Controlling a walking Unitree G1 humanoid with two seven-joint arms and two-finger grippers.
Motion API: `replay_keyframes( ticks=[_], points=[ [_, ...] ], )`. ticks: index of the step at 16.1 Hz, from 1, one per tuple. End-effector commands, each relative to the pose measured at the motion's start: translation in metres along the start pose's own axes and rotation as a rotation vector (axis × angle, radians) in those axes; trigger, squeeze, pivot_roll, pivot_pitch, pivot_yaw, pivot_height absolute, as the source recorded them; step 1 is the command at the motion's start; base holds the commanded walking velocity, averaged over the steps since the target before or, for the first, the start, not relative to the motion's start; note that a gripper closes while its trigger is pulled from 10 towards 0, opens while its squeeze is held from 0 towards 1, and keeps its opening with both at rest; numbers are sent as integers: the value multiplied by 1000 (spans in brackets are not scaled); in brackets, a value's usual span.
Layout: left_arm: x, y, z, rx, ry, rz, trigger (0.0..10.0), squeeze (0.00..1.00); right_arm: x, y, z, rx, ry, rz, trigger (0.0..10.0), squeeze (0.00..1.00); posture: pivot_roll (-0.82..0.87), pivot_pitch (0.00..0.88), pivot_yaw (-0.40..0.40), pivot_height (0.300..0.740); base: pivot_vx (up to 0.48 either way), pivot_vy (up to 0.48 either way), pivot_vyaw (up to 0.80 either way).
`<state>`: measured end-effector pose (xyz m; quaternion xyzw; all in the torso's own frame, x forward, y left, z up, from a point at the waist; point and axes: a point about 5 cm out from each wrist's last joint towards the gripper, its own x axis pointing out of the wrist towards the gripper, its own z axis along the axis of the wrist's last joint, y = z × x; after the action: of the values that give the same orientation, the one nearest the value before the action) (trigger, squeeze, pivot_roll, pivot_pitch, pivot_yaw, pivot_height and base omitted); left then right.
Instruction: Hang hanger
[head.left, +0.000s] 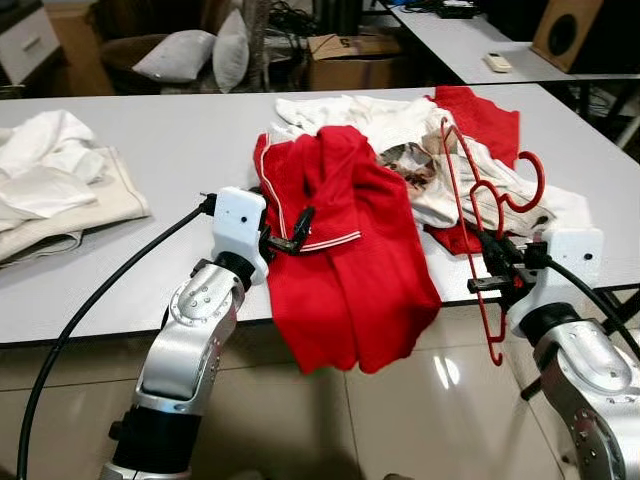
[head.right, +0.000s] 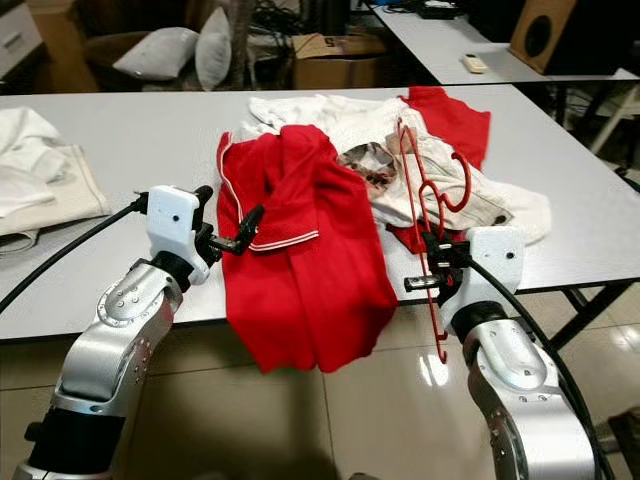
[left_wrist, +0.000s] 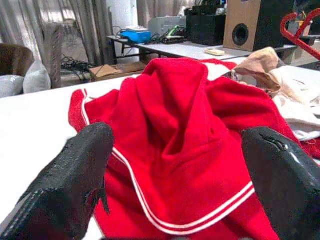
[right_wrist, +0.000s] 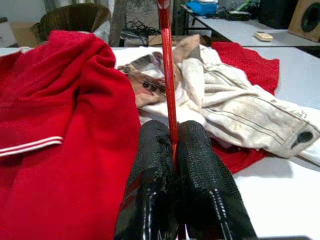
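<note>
Two end effectors at tabletop (head.left: 180, 140) edge. Right end effector (head.left: 497, 268) clamped on red hanger (head.left: 470, 215) (hook held up over pale clothes). Left end effector (head.left: 297, 232) spread wide at red shirt (head.left: 345, 250), gripping nothing. Hanger secured; shirt not yet threaded, hanging still pending.

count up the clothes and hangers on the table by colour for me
Red polo shirt with white trim, at the open left hand: 1
Red cloth under the pile: 1
White garments: pile, heap: 2
Red plastic hanger, in the right hand: 1
Total: 5
</note>
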<state>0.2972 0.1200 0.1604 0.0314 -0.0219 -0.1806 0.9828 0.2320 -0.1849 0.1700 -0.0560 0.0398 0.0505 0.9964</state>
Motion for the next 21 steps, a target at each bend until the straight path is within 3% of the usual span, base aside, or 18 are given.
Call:
replay_keyframes(
  ticks=[1, 8, 13, 14, 15, 21],
  points=[
    [0, 2, 3, -11, -10, 4, 10000, 0, 1, 1, 3, -27, -25, 2, 10000, 0, -44, 17, -2, 740, 255, 0, 0],
    [-1, 0, 3, -16, -12, -2, 10000, 0, -1, 2, 0, -18, -29, 14, 10000, 0, -49, 7, 0, 740, 254, 0, -229],
    [0, 12, 4, -24, -23, 55, 10000, 0, 0, 4, 2, -14, -47, 32, 10000, 0, -39, 0, 8, 740, 51, 0, 0],
    [3, 13, 5, -56, -26, 40, 10000, 592, -1, 4, 2, -15, -52, 37, 10000, 0, -33, 0, 16, 740, 0, 0, 0],
    [6, 15, 5, -88, -26, 25, 10000, 1000, 0, 4, 3, -15, -60, 41, 10000, 0, -33, 7, 32, 740, 0, 0, 0],
    [34, 29, -11, -198, 79, 8, 10000, 1000, -1, 0, 1, -14, -58, 22, 10000, 0, -64, 0, 43, 740, 0, 0, 0]
  ],
)
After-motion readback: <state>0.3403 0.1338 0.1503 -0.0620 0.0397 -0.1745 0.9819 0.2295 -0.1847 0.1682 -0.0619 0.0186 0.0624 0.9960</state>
